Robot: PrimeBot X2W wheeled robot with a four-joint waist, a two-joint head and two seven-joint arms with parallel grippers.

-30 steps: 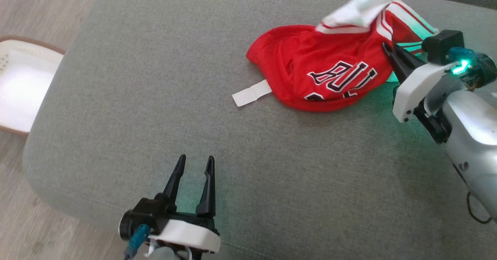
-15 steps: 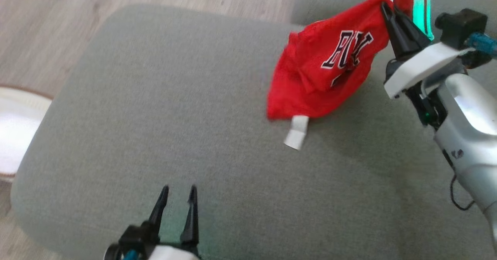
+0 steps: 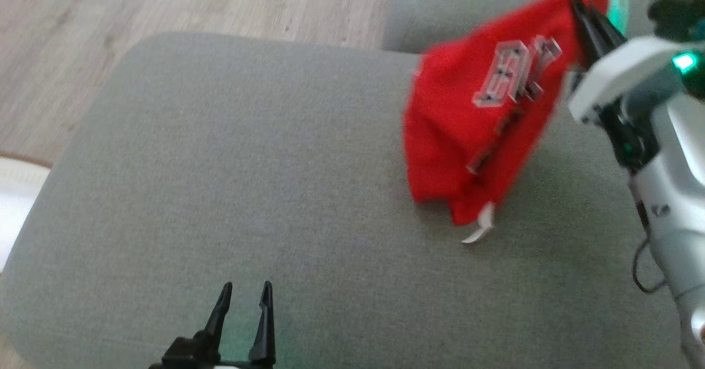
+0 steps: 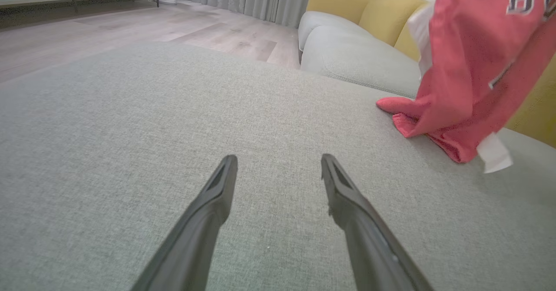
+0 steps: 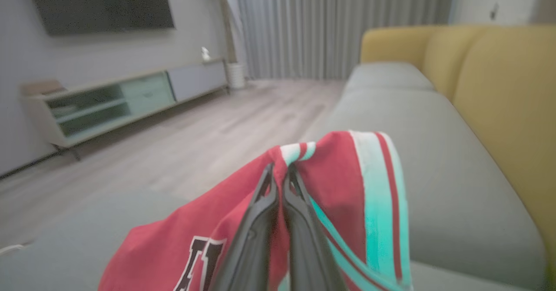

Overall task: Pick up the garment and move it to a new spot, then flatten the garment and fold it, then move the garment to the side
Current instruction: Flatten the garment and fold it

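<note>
Mostly the grey cushion [image 3: 248, 165] lies bare. From its rounded left edge across to the garment [image 3: 473, 126] nothing sits on it. The left gripper [image 3: 245, 292] hovers released, fingers spread, over the cushion's near edge. The right gripper [image 3: 581, 11] is clenched on the red garment's striped hem, above the cushion's far right corner. The cloth hangs from it, with only the lowest fold resting on the cushion and a white tag [image 3: 480, 227] dangling there.

A second ago the garment lay heaped on the cushion. Half a second ago it was partly raised, and now it hangs longer and steeper. The head camera has shifted too.

The cushion is plain woven fabric, part of a sofa with yellow backrests [image 5: 499, 87]. Beyond the cushion's far edge lie a wooden floor [image 3: 193, 5], a low cabinet [image 5: 113, 102] and grey curtains [image 5: 325, 26].
</note>
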